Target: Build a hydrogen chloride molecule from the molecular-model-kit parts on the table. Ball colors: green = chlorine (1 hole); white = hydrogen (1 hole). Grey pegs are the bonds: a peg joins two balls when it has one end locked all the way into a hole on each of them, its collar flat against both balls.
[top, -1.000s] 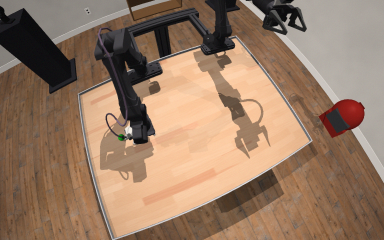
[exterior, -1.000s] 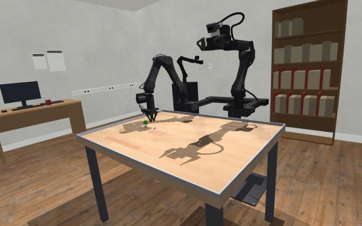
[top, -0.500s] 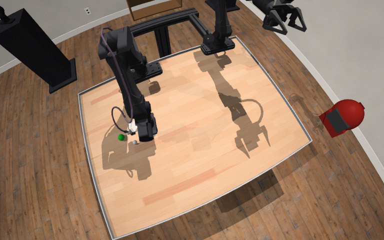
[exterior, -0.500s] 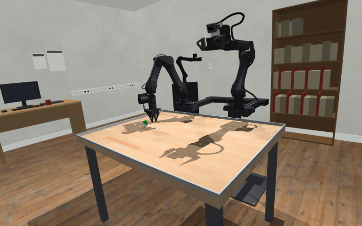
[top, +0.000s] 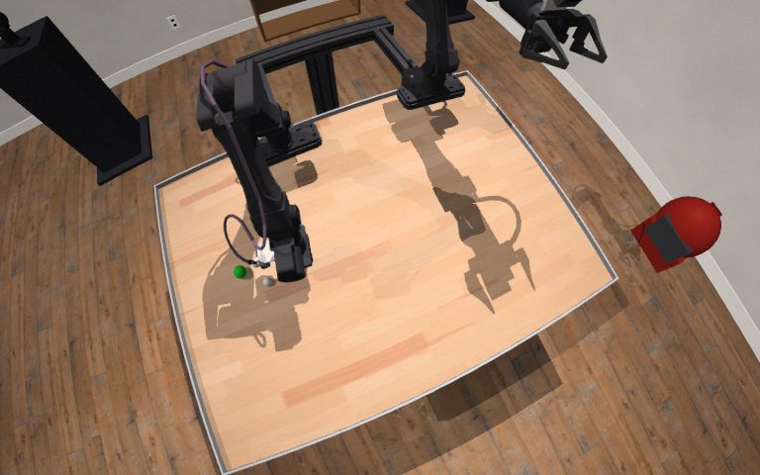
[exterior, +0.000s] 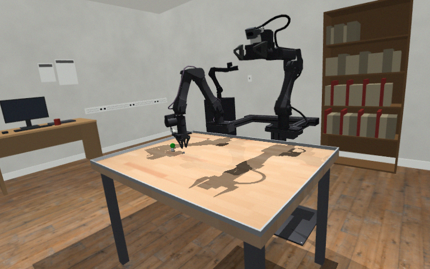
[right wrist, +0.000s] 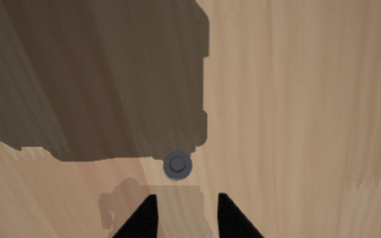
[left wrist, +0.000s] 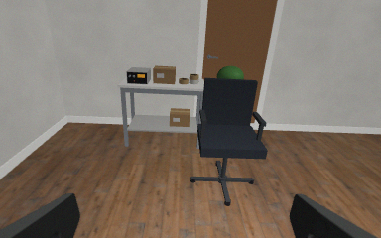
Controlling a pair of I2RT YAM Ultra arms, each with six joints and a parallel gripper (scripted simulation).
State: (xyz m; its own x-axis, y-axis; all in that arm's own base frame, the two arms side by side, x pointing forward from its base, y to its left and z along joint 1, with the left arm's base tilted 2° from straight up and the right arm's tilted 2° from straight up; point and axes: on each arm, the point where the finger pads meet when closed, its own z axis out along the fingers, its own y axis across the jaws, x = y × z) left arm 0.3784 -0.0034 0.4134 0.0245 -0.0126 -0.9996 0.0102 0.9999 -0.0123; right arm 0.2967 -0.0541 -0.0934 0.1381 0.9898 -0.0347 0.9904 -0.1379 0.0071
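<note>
The green ball (top: pixel 239 271) (exterior: pixel 172 145) sits on the table to the left of the white ball (top: pixel 267 281) in the top view; in the exterior view the white ball (exterior: pixel 172 149) shows just below the green one. A grey peg (right wrist: pixel 178 165) (exterior: pixel 183 152) stands on end, its round collar seen from above. My right gripper (right wrist: pixel 188 204) (exterior: pixel 183 147) points down above the peg, partly open with nothing between its fingers; in the top view its fingers are hidden by the arm. My left gripper (top: pixel 584 59) (left wrist: pixel 185 204) is wide open and empty, raised high away from the parts.
The table (top: pixel 366 352) has a thin raised grey rim. The balls lie close beside the right arm, toward the table's left edge in the top view. Arm shadows cover the wood around them. A desk (exterior: pixel 77 124) and a bookshelf (exterior: pixel 364 139) stand away from the table.
</note>
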